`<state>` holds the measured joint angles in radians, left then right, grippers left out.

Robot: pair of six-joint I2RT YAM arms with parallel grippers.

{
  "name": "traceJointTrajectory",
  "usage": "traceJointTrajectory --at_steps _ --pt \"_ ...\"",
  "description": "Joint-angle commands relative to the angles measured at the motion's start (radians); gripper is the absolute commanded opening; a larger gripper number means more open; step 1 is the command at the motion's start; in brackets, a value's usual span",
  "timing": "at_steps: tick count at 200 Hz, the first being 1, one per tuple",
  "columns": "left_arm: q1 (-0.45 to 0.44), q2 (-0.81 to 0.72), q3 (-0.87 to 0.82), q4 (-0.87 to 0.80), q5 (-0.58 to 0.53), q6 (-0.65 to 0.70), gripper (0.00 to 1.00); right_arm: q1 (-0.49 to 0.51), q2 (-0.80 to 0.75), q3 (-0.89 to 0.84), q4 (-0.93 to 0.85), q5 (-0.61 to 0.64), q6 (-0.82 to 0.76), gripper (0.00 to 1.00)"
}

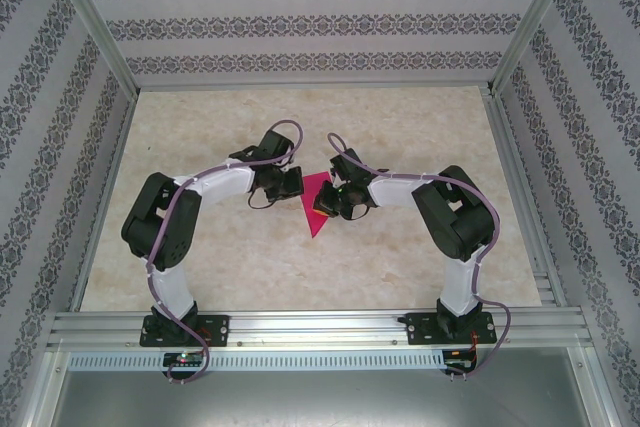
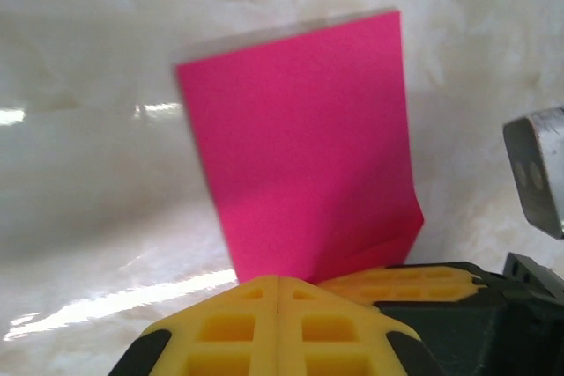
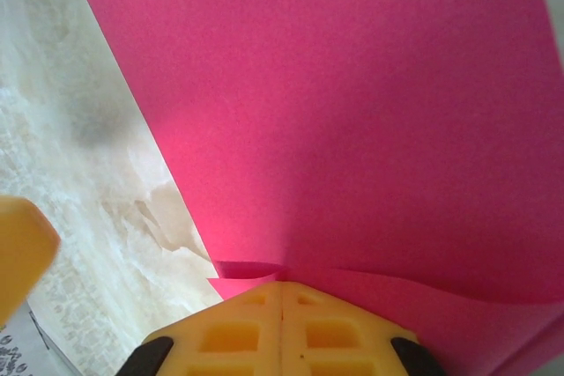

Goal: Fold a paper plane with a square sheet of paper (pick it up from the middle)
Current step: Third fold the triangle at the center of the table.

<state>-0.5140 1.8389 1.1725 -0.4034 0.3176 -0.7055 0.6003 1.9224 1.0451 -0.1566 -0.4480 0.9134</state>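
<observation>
A pale marbled table (image 1: 300, 277) — boxed in by patterned walls (image 1: 300, 22) and aluminium rails (image 1: 300, 332).

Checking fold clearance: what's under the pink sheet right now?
Pale marbled table shows around the square sheet of paper; the patch directly beneath is covered. Only the right gripper pinches an edge.

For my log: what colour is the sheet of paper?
The paper is plain magenta-pink, clearest in the right wrist view.

Pale mottled table (image 1: 300, 277), metal rail (image 1: 320, 324) along near edge; pink paper (image 1: 313, 207) mid-table
</observation>
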Motion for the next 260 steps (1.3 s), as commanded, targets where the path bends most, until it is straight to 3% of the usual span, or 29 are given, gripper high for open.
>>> traceJointTrajectory --at_steps 1,260 --pt "-0.03 0.025 -0.017 0.043 0.049 -0.015 0.03 -0.004 0.015 -0.013 -0.019 0.021 -0.014 0.04" --pt "-0.091 0.104 -0.038 -0.029 -0.034 -0.017 0.0 -0.018 0.001 -0.045 0.041 0.011 0.029 0.0"
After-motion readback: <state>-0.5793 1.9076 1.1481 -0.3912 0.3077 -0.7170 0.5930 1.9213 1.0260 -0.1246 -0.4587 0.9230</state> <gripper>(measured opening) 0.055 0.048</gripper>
